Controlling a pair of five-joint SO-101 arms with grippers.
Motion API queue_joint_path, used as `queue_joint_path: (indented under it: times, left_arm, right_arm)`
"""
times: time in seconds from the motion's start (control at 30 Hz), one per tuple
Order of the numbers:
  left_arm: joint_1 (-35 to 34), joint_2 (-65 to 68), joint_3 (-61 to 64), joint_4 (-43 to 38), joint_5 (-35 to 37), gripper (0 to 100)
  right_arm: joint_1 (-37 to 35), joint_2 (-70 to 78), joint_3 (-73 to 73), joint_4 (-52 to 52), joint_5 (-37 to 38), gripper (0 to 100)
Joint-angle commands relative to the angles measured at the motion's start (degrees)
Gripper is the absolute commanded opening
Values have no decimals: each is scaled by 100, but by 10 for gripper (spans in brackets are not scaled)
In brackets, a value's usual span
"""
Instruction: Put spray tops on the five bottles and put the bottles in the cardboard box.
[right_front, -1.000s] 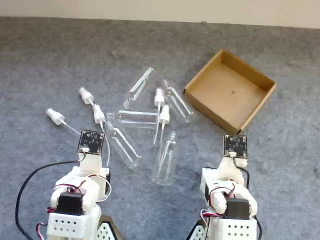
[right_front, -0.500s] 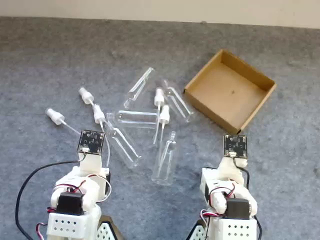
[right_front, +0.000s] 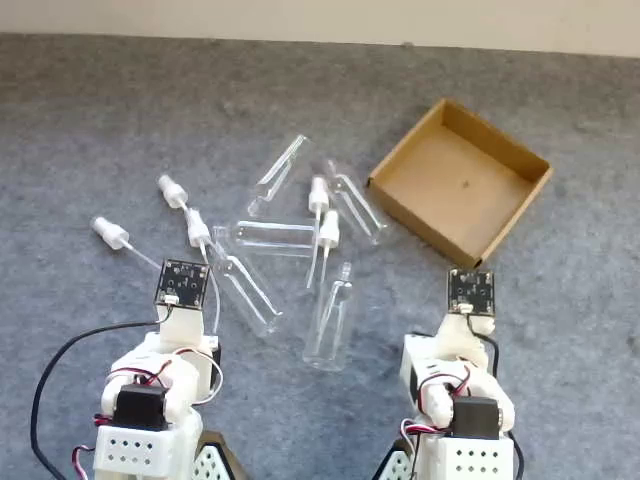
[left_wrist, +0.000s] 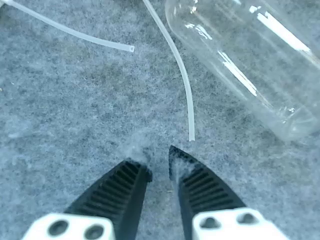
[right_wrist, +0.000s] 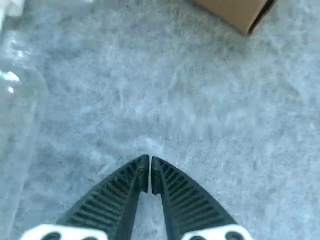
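Note:
Five clear bottles lie uncapped on the grey carpet: one far (right_front: 277, 177), one beside the box (right_front: 357, 200), one in the middle (right_front: 272, 236), one by the left arm (right_front: 245, 282), one nearest (right_front: 330, 315). Spray tops with thin tubes lie loose, three at the left (right_front: 172, 190) (right_front: 110, 232) (right_front: 198, 228) and two in the middle (right_front: 319, 195) (right_front: 328, 230). The cardboard box (right_front: 505, 215) sits at the far right. My left gripper (left_wrist: 157, 162) hovers low, open by a narrow gap, holding nothing, just short of a tube's end (left_wrist: 189, 115) and beside a bottle (left_wrist: 240, 65). My right gripper (right_wrist: 150, 159) is shut over bare carpet.
The left arm (right_front: 165, 370) and right arm (right_front: 455, 380) stand at the near edge. In the right wrist view a bottle (right_wrist: 15, 100) lies off to one side and the box corner (right_wrist: 240, 12) is farther ahead. A pale strip (right_front: 320, 18) bounds the carpet's far side.

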Motion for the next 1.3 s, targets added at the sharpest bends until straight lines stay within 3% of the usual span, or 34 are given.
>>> queue_joint_path:
  times: [0.0,0.2,0.73,0.9,1.13,1.27]
  left_arm:
    - [-40,-40,110,35,88,6]
    - [-40,-40,110,35,88,6]
    - [-40,-40,110,35,88,6]
    - [-40,-40,110,35,88,6]
    - [-40,-40,110,35,88,6]
    - [-40,-40,110,35,88,6]
  right_arm:
    - [-40,-57,857,-840,-44,19]
    - [-57,-57,840,-2000,-44,19]
    - [-57,-66,-119,-3169,-35,20]
    - [-66,-66,-224,-3222,-35,20]
    - [-259,-57,690,-3178,-26,20]
    - [-523,-57,936,-2484,-35,20]
